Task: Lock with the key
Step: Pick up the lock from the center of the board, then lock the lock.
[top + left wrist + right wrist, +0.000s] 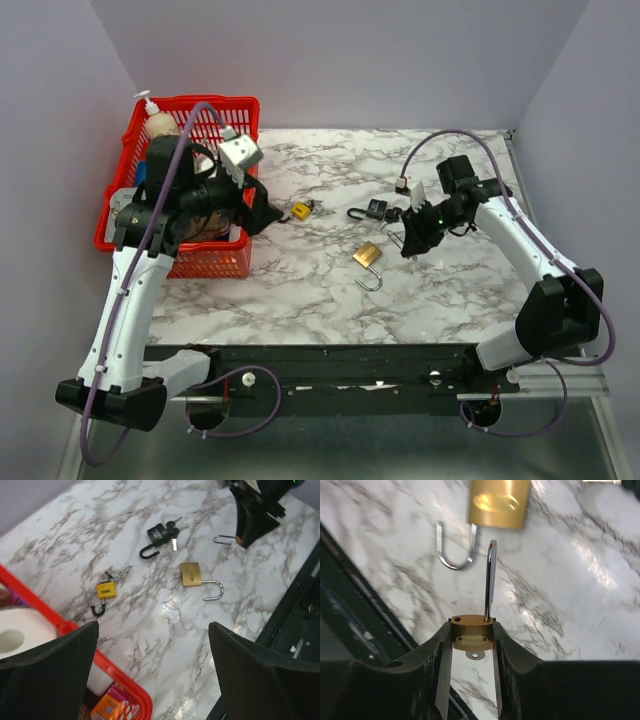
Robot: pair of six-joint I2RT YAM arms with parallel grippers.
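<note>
The right gripper (408, 243) has its two black fingers squeezed shut on a small brass padlock (472, 626). One finger presses on each side, so the lock cannot slip or turn. It holds the lock over the white marble table (300, 290) with the thin silver hoop (490, 580) pointing away from the fingers. The hoop is open, so this lock is not locked yet. A tiny silver bit (475, 655) peeks out under the lock body, and I cannot tell if it is a key. The left gripper (154, 630) hangs over the table next to the red plastic basket (215, 262). Its fingers are spread wide and hold nothing, likely so it is free to push the hoop or turn a key. Lying on the table are a second brass padlock (191, 574) with its hoop open, a black padlock (156, 534) with silver keys (173, 544) touching it, and a little yellow padlock (106, 590). These three lie apart from each other.
</note>
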